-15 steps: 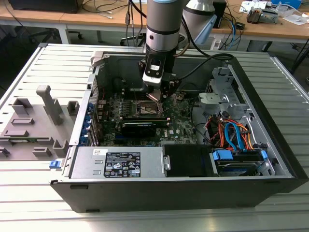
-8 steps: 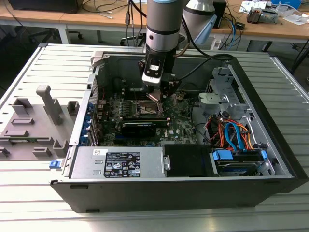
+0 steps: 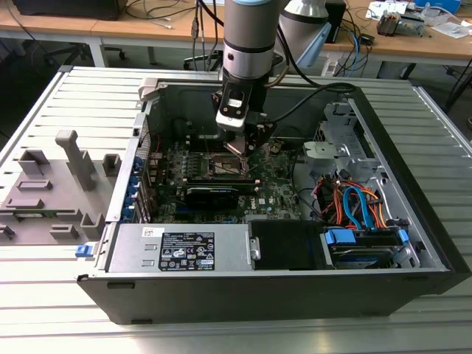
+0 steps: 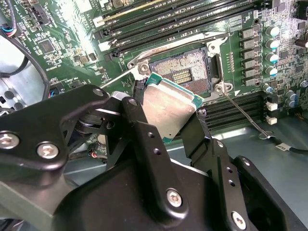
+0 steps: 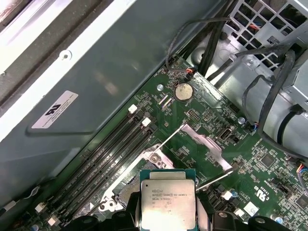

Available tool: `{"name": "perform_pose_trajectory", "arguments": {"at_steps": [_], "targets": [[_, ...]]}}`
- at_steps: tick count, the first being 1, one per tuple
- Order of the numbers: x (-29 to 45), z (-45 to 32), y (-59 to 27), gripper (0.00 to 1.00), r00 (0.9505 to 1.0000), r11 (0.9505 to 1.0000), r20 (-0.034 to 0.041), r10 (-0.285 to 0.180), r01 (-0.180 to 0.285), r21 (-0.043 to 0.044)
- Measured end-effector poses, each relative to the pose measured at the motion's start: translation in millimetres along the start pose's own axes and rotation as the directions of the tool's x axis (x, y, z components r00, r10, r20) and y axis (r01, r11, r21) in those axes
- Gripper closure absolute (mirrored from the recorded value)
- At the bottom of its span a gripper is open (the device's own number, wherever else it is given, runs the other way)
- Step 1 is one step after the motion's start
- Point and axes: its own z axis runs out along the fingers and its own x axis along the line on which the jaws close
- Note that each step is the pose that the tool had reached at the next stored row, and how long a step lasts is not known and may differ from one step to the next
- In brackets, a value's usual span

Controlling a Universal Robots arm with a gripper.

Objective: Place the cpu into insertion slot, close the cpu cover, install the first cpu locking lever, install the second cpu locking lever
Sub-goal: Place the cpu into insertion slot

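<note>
The cpu (image 4: pixel 171 103) is pinched by two of its edges between the black fingers (image 4: pixel 139 127) of the gripper (image 4: pixel 166 114), one finger on each side. Its flat grey top shows in both wrist views (the thin rim round it is blue-green). It is not sitting in anything.

Just past the fingertips is the insertion slot (image 4: pixel 185 72), a dark square with a silvery rim. It is open and its bare inside shows. The cpu hangs over the near corner of the slot. I cannot tell how high above it.

The cpu cover (image 5: pixel 202 142), a thin silvery frame, is lifted off the slot, just beyond the cpu in the first wrist view. Thin wire levers (image 5: pixel 216 176) stick out on both sides of the cover and are not hooked down.

Long black memory slots (image 4: pixel 168 24) run along two sides of the slot, on the green board (image 3: pixel 273 188).

Farther out, the exterior view shows the arm (image 3: pixel 251 37) reaching straight down into an open computer case (image 3: pixel 258 295). A long black card (image 3: pixel 214 193) lies on the board near the hand. Past it is a grey box (image 3: pixel 184 247) with a label. Blue and orange cables (image 3: pixel 354 206) are bunched well away from the hand. The case lies on a table (image 3: pixel 74 96) of grey slats, with grey holder shapes (image 3: pixel 51 184) beside it.
</note>
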Motion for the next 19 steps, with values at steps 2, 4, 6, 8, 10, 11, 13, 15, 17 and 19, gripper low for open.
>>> {"name": "perform_pose_trajectory", "arguments": {"at_steps": [2,4,6,8,10,11,13,15,17,19], "targets": [[0.0,0.1,0.0,0.45,1.0,1.0,0.0002,0.004,-0.004,-0.0001],[0.0,0.1,0.0,0.45,1.0,1.0,0.0003,0.008,-0.008,-0.0001],[0.0,0.1,0.0,0.45,0.9999,0.9999,0.0005,0.012,-0.012,-0.0002],[0.0,0.1,0.0,0.45,0.9999,0.9999,0.0006,0.016,-0.016,-0.0002],[0.0,0.2,0.0,0.45,0.9998,0.9998,0.0007,0.019,-0.019,-0.0003],[0.0,0.2,0.0,0.45,0.9998,0.9998,0.0007,0.021,-0.021,-0.0004],[0.0,0.2,0.0,0.45,0.9997,0.9997,0.0009,0.024,-0.024,-0.0004],[0.0,0.3,0.0,0.45,0.9996,0.9996,0.001,0.027,-0.027,-0.0005],[0.0,0.3,0.0,0.45,0.9995,0.9995,0.0011,0.031,-0.031,-0.0005],[0.0,0.4,0.0,0.45,0.9994,0.9994,0.0012,0.034,-0.034,-0.0006]]}}
